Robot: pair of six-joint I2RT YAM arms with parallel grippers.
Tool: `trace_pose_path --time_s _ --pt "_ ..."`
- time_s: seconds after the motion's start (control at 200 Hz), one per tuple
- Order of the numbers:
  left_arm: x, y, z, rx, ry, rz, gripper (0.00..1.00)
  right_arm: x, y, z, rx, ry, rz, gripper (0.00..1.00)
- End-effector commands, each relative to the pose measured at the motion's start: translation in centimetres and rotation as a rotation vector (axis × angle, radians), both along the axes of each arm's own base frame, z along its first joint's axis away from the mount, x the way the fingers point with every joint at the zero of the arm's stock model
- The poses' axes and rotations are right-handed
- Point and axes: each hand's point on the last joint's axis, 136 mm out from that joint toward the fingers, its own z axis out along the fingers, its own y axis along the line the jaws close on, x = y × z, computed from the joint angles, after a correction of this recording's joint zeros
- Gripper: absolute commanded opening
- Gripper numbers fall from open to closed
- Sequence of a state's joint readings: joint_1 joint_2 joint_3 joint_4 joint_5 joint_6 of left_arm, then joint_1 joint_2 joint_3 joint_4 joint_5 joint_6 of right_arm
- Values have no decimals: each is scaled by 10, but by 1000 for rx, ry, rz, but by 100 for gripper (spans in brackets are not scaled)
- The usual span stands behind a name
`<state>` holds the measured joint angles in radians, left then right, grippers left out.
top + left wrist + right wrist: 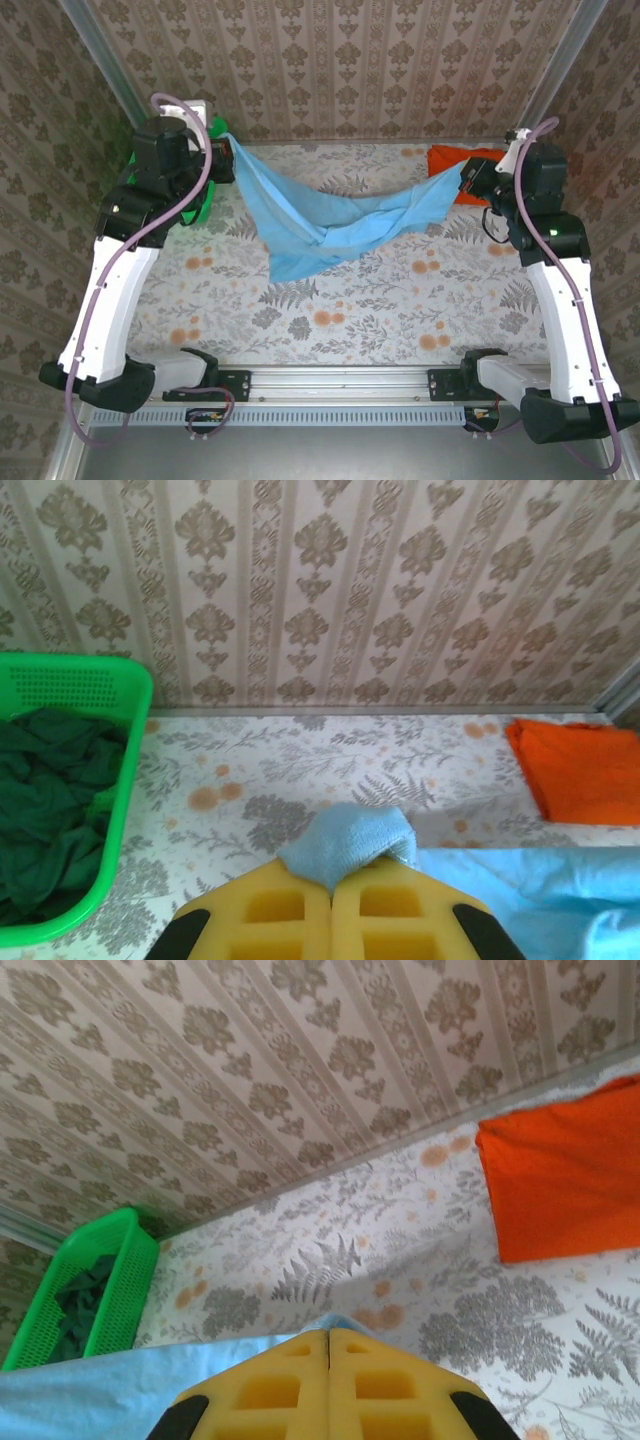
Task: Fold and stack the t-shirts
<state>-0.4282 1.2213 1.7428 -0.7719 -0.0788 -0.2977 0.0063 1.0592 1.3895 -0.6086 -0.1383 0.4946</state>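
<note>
A light blue t-shirt (330,220) hangs stretched between both arms above the table, sagging in the middle with its lower fold touching the cloth. My left gripper (228,160) is shut on one corner of it; a tuft of blue cloth (350,842) pokes out between the yellow fingers (270,910). On the right, my right gripper (466,178) is shut on the other end, with a thin blue edge (352,1322) showing at the fingertips (375,1380). An orange-red t-shirt (462,160) lies folded at the back right (565,1180), also (580,768).
A green plastic basket (125,780) holding dark green cloth (45,800) stands at the back left (205,205). The table (350,310) has a floral cover and is walled by patterned panels. A metal rail (340,385) runs along the near edge.
</note>
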Motion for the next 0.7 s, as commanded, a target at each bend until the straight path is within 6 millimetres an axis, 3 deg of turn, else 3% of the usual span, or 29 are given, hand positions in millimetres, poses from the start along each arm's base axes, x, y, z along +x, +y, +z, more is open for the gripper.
trace_pose_path --time_s 0.0,0.275,0.415,0.47,0.55,0.61,0.695 --pt "-36 5 84 -171 -274 -60 0 -21 -7 60 -39 -188 -27 0" --pt "-98 15 174 -391 -530 -162 0 -87 -18 172 -149 -582 -91 0" --pt "-104 11 191 -465 -529 -203 0 -105 -23 205 -164 -684 -129 0" --pt "-95 12 188 -488 -505 -173 0 -101 -23 210 -164 -694 -127 0" --pt "-62 15 164 -501 -391 -64 0 -74 -24 202 -154 -637 -132 0" --pt "-27 19 130 -507 -262 43 0 -40 -25 185 -157 -549 -129 0" --pt "27 30 60 -560 -9 191 0 22 -26 136 -147 -326 -122 0"
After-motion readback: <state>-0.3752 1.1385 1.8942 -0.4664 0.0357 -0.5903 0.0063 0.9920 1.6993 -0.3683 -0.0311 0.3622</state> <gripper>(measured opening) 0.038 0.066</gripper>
